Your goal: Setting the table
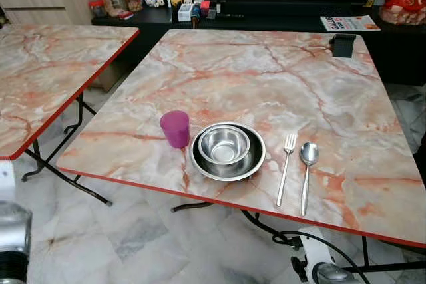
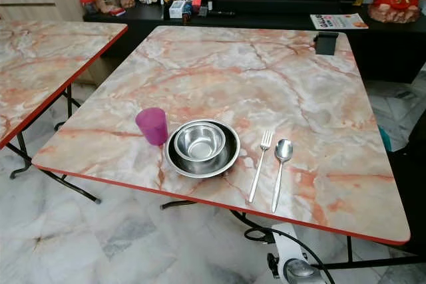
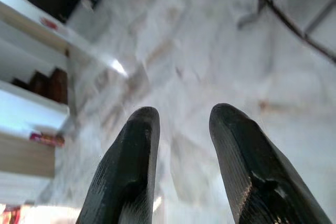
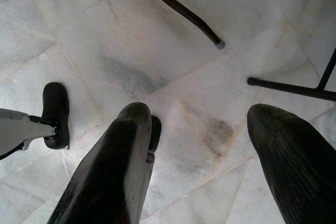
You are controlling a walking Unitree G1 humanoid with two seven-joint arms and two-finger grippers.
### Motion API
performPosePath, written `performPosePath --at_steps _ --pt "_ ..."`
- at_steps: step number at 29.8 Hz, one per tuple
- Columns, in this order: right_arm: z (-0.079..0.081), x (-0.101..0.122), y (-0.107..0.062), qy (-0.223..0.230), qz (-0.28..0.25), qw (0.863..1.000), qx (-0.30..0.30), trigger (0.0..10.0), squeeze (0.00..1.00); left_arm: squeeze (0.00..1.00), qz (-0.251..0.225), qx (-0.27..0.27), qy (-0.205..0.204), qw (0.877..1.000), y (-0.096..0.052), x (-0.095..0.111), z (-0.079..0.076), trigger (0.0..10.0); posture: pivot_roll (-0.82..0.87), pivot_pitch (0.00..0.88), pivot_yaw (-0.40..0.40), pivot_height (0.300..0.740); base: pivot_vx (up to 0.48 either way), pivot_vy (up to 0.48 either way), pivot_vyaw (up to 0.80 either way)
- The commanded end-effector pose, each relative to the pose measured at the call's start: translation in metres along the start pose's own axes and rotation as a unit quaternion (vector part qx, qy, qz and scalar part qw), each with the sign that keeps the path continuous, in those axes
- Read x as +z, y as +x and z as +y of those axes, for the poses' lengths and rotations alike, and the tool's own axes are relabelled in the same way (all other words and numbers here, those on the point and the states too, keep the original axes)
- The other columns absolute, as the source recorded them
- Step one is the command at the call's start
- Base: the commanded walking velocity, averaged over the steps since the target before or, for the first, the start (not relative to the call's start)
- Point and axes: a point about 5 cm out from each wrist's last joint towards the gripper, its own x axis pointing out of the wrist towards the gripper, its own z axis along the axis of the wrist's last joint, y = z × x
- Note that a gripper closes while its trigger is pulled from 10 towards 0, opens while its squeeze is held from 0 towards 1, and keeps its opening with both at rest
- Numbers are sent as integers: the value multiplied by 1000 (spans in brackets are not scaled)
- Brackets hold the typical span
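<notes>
Black fingers first: the left gripper [image 3: 181,124] is just above table height with its two fingers parted and nothing between them, pointing at pale marble floor. Same story on the right gripper [image 4: 197,124], spread wide and empty over the marble floor tiles [image 4: 173,51], with dark table legs just beyond its tips. Only the right arm looks idle, down below the table edge; the left is moving.

Now up to the marble-patterned table with the red rim [image 1: 279,78], and here's the setting. Take the nested steel bowls [image 1: 227,150] as our landmark, a small shiny bowl sitting inside a wider one, near the table's front edge. Touching or just beside the bowls on the robot's left stands a purple plastic cup [image 1: 175,128], upright. On the bowls' right, close by, lies a steel fork [image 1: 287,164], and just beyond the fork a steel spoon [image 1: 307,172], the two roughly parallel, handles toward the front edge.

Reading the state of play: one place looks fully laid, with cup, bowls and cutlery all down. As far as I can judge, little or nothing remains.
</notes>
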Motion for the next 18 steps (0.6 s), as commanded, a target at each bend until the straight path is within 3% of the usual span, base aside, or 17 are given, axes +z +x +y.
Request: performPosePath --at_steps 1,4,8,18 --pt "0 0 0 6 -1 1000 -1 10000 0 0 21 -13 8 1000 0 -13 -4 10000 -41 9 80 740 0 0 0" --pt "0 0 0 6 -1 1000 -1 10000 0 0 40 -32 9 999 -2 -24 -11 10000 -41 9 80 740 0 0 0" --pt "0 1 0 5 0 1000 -1 10000 0 0 76 -125 33 989 -16 -55 -45 10000 -45 10 78 740 0 0 0" --pt "0 2 0 3 -1 1000 -1 10000 0 0 109 -232 53 965 -42 -81 -90 10000 -53 6 71 740 0 0 0"
